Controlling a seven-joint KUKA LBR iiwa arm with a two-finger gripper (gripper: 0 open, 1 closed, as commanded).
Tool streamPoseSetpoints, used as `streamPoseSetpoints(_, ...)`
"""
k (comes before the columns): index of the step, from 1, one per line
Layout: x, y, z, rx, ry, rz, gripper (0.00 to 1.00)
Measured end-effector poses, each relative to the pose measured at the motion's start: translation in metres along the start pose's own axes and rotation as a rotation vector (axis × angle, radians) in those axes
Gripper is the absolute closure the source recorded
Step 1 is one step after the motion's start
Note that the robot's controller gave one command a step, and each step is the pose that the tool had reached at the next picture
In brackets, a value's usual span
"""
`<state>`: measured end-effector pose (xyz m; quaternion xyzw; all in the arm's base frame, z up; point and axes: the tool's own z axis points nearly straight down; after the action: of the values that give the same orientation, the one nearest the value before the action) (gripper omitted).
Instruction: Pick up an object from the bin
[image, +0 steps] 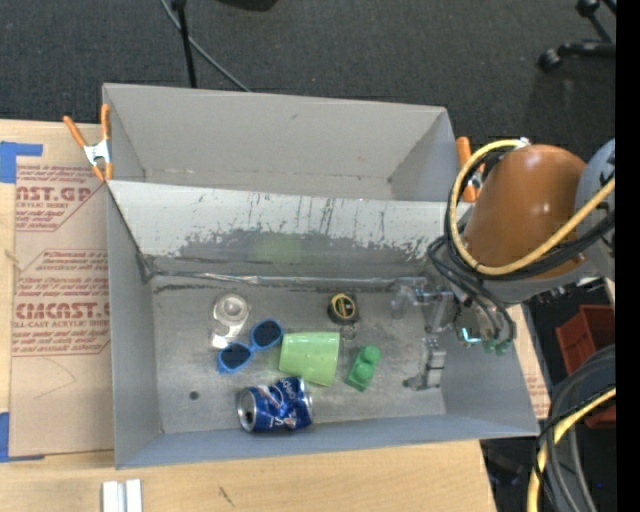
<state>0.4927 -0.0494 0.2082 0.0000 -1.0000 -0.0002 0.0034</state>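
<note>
Nearest, by the front wall of the grey bin (135, 330): a dented blue drink can (275, 408), lying on its side, its white lettering too small to read. Just behind, close against the can's upper edge: a pale green cup (310, 357), tipped over, mouth hard to make out.

Right of the cup, just beside and perhaps touching: the small green block (363, 367). Bright green, chunky, seemingly two lumps one above the other; finer shape not to be told. Nearest thing to the end effector (426, 378), yet apart, with bare floor between. End effector itself: grey metal, hanging low over bare floor in the bin's right part. How far open, and whether anything in its hold: cannot tell.

Left of the cup, touching or nearly so: blue sunglasses (250, 345) with dark lenses. Just behind those: a small clear jar (230, 313) with a whitish top, standing upright. Further back, near the middle: a small round black thing (343, 306) with a gold mark, kind unclear.

Farthest, over the right rim: the wrist's orange cover (520, 205), looped by yellow and black cables, hiding that rim and the end effector's upper part.
</note>
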Motion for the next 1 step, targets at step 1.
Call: streamPoseSetpoints(1, -0.0050, 0.0318, 0.0494, 0.001, -0.005, -0.646, 0.00)
